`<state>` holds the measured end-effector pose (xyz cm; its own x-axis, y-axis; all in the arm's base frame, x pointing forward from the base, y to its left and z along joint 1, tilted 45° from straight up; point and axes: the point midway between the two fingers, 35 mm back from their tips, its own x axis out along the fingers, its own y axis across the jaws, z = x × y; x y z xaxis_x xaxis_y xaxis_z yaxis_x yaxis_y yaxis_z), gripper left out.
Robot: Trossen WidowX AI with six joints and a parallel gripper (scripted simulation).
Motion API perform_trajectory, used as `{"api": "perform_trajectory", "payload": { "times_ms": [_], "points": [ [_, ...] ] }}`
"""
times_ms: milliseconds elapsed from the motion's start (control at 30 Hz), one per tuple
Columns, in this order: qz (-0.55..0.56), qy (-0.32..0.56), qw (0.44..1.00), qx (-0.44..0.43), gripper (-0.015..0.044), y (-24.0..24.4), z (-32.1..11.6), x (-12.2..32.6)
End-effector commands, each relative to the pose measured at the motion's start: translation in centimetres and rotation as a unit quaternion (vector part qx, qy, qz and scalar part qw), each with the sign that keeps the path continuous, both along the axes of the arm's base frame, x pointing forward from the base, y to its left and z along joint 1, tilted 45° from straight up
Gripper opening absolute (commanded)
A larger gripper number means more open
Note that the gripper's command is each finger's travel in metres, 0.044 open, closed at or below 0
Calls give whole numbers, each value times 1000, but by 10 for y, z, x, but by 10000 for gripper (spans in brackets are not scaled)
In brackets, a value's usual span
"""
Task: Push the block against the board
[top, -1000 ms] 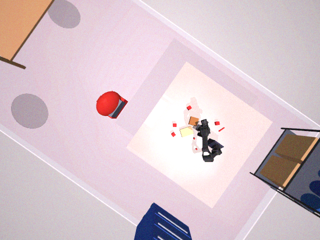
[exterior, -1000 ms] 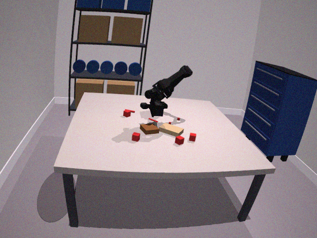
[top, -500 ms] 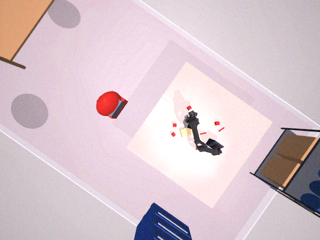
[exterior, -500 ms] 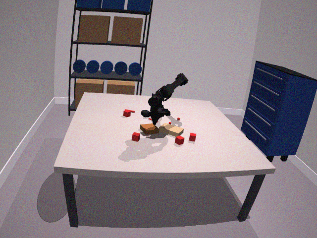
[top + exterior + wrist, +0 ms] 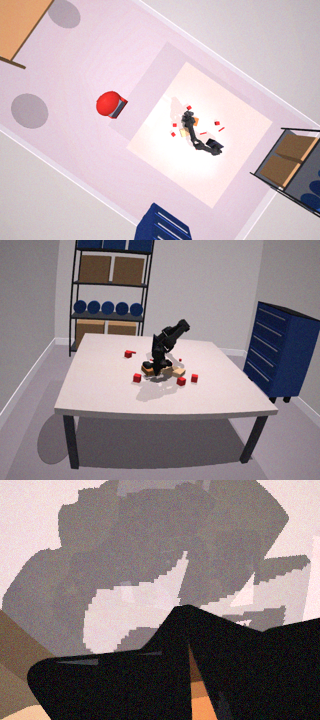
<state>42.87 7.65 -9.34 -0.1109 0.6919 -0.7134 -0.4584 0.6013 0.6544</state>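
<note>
The orange-brown square block [image 5: 196,121] [image 5: 147,370] lies on the table, partly hidden by the arm. The pale wooden board [image 5: 183,132] [image 5: 178,372] lies beside it, on the right in the exterior view. My gripper [image 5: 156,373] [image 5: 182,614] is shut and empty. It points down, with its fingertips low at the camera-side edge of the block in the exterior view. An orange strip of the block [image 5: 200,707] shows between the black fingers in the wrist view. The hand hides the place where block and board face each other, so I cannot tell whether they touch.
Red cubes lie around the parts: one [image 5: 189,107] [image 5: 137,377] on the block's side, two [image 5: 174,125] [image 5: 173,134] near the board, and one [image 5: 217,123] [image 5: 128,354] farther off. Red sticks [image 5: 203,133] [image 5: 221,129] lie toward the arm's base side.
</note>
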Motion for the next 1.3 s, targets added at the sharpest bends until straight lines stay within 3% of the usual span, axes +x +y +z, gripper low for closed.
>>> {"api": "perform_trajectory", "payload": {
  "times_ms": [0, 1267],
  "points": [
    [-7, -1, 1000, 2, 0, 0, -2, 0],
    [-7, 1, 1000, 1, 0, -23, -17, -51]
  ]
}}
